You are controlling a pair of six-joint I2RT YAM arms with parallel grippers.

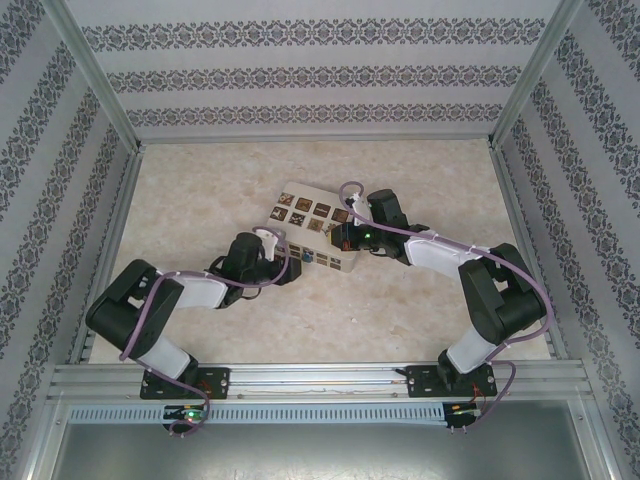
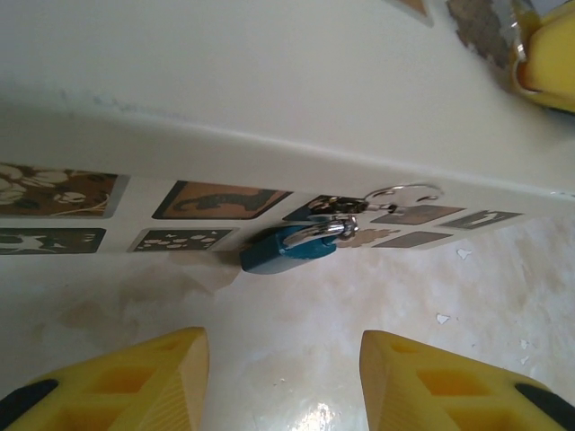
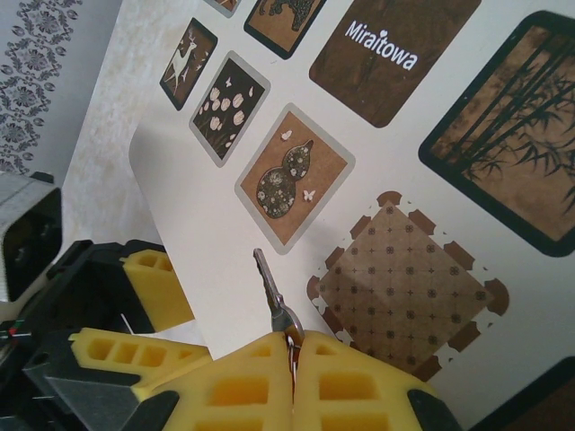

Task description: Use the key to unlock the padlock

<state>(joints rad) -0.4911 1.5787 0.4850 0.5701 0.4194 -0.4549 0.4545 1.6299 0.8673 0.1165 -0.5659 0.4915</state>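
The padlock [image 2: 287,249], blue-bodied with a silvery shackle, is hung from a metal hasp [image 2: 337,205] on the front wall of the cream box [image 2: 269,81], low down and close to the marbled surface [image 2: 404,305]. The left gripper [image 2: 283,359] is pointed at it from nearby, its yellow jaws held apart with nothing between them. Further right, over the same box, the right gripper [image 3: 292,346] is seen with its jaws clamped on the key [image 3: 268,285], the blade projecting beyond them.
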